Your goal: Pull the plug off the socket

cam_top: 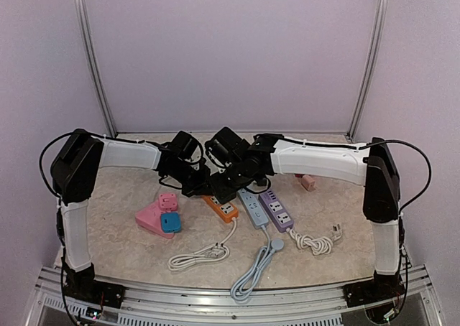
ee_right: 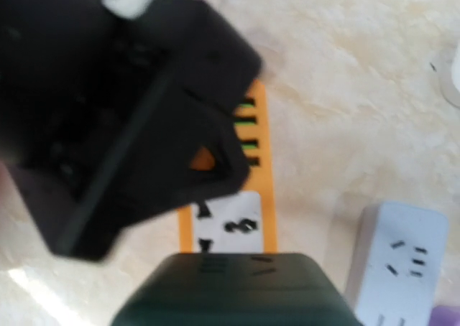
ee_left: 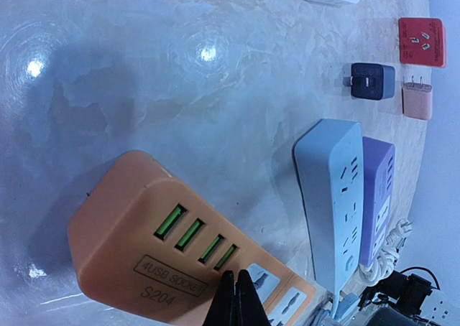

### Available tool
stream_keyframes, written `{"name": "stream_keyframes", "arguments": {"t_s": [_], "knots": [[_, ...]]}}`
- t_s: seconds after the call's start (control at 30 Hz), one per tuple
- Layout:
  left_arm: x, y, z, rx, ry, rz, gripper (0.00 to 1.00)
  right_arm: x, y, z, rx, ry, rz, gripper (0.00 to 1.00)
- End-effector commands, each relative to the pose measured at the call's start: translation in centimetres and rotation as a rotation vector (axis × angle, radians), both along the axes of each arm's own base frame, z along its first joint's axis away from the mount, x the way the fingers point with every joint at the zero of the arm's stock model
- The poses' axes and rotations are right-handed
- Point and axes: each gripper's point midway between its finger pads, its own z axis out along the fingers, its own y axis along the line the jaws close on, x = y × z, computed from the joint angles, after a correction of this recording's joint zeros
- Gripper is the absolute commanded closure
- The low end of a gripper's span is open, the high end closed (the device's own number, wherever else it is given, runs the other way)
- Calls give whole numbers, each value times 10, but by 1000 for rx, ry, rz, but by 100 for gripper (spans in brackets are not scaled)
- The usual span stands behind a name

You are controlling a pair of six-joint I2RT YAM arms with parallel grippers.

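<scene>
The orange power strip (cam_top: 221, 206) lies mid-table, with green USB slots at its far end (ee_left: 144, 261). My left gripper (cam_top: 201, 188) is shut and empty, and its closed tips (ee_left: 236, 277) press down on the strip just past the USB slots. My right gripper (cam_top: 228, 188) is over the strip's socket end. In the right wrist view a dark green plug (ee_right: 237, 290) fills the bottom centre between the jaws, above the strip's white socket panel (ee_right: 230, 225). The right fingers are hidden by the plug. The left gripper's black body (ee_right: 122, 118) fills the upper left.
A light blue strip (cam_top: 253, 208) and a purple strip (cam_top: 277, 210) lie right of the orange one. Pink and blue adapters (cam_top: 159, 217) sit to the left. Coiled cables (cam_top: 198, 256) lie in front. Small adapters (ee_left: 422, 42) sit further back.
</scene>
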Motion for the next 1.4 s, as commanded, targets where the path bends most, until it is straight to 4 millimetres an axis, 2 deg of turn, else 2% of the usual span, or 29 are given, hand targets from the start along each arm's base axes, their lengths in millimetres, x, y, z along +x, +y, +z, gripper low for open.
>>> {"name": "stream_keyframes", "arguments": {"t_s": [0.0,0.2,0.4,0.53,0.7,0.83,1.0,1.37], "knots": [[-64,69,-96,354,286,30,100,16,-32,28,23,-42,-66,80],[-40,51,-63,323,202,5,100,43,-74,43,92,-56,-158,80],[-7,29,-1,269,70,-23,100,65,-135,51,196,-55,-295,80],[5,16,41,212,-5,-39,100,64,-177,46,289,-30,-381,80],[8,10,78,150,-54,-46,100,47,-215,24,386,31,-449,80],[5,10,99,120,-83,-47,100,32,-226,3,465,103,-450,79],[0,17,114,115,-104,-45,100,24,-237,-14,529,150,-475,80],[-6,30,119,109,-97,-21,100,20,-250,-41,563,217,-498,74]]}}
